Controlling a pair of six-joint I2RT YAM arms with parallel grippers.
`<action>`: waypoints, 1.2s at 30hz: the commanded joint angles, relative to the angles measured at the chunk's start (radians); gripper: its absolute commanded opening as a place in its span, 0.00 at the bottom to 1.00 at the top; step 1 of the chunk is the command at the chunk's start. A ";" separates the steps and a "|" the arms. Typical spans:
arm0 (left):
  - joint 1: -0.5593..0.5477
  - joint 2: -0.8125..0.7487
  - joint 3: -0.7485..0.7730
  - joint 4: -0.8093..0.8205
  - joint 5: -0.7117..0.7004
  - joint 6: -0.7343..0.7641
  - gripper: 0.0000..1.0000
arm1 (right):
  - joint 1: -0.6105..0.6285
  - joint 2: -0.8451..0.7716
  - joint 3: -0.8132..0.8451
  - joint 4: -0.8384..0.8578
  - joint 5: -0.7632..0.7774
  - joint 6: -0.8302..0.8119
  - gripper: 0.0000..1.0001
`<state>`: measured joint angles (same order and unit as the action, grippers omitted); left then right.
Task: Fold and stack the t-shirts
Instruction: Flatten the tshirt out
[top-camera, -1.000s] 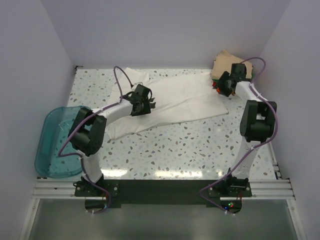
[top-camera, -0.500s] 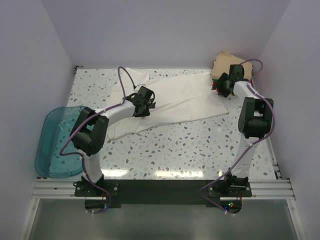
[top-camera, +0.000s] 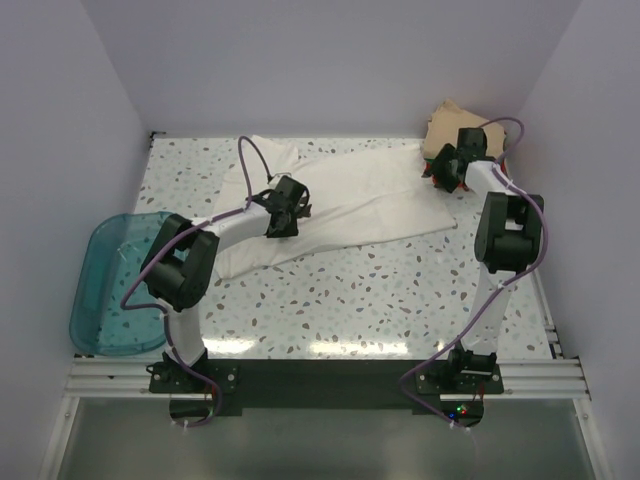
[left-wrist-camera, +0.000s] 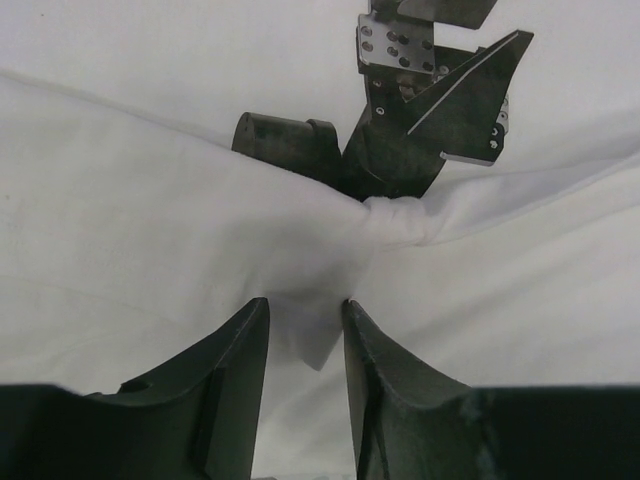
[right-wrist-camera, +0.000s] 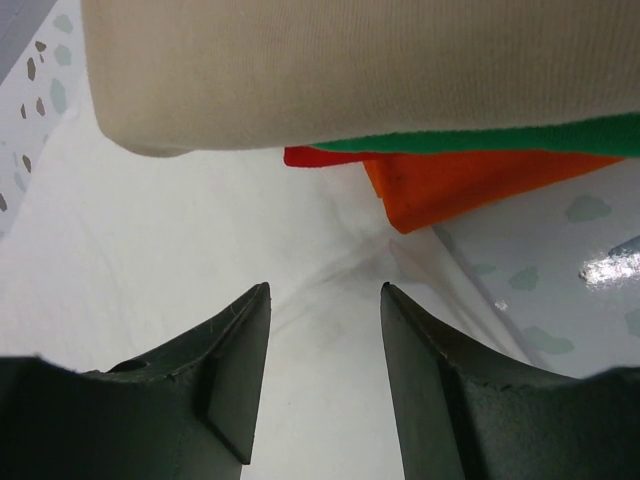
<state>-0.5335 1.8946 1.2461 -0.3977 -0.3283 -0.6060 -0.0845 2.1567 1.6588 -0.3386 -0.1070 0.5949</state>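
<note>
**A:** So, where is the white tee (top-camera: 345, 205)?

**B:** It's spread at a slant across the far half of the counter (top-camera: 400, 290), unfolded. Its right end reaches the foot of the stack in the far right corner. The tan tee (right-wrist-camera: 350, 70) is on top, with a green tee (right-wrist-camera: 520, 140) showing as an edge under it and an orange-red tee (right-wrist-camera: 470, 185) lowest.

**A:** And the arms?

**B:** There's one at each end of it, probably so a fold can be carried across without skewing. The left gripper (left-wrist-camera: 305, 310) is down on the left part. Its fingers are a narrow gap apart with a loose tuck of cloth standing between them, and I see no clamp on it. The right gripper (right-wrist-camera: 325, 300) hangs low over the right end, just near the stack. Its fingers are apart with nothing between them.

**A:** How will the cloth handle?

**B:** I'd say it's limp. It's thin and matte, and it creases in soft ridges that run toward the left fingers, so it should drag and bunch rather than slide. The tan tee shows a fine ribbed knit and a rounded folded edge. The counter is glossy and speckled, hard under all of it.

**A:** Any risk?

**B:** The right fingers work very close to the stack. A careless pull on the white end could tug the orange-red tee askew.
</note>
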 joint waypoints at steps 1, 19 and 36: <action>-0.003 -0.009 -0.011 0.019 -0.026 0.023 0.38 | -0.001 0.017 0.058 0.035 0.006 0.005 0.52; -0.003 -0.038 -0.001 0.005 -0.022 0.020 0.00 | 0.000 0.071 0.098 0.061 0.044 -0.035 0.53; -0.002 -0.074 -0.016 0.005 0.009 0.023 0.00 | 0.048 0.098 0.118 0.030 0.171 -0.102 0.52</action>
<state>-0.5335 1.8641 1.2377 -0.4011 -0.3214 -0.5976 -0.0509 2.2578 1.7725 -0.3222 0.0067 0.5278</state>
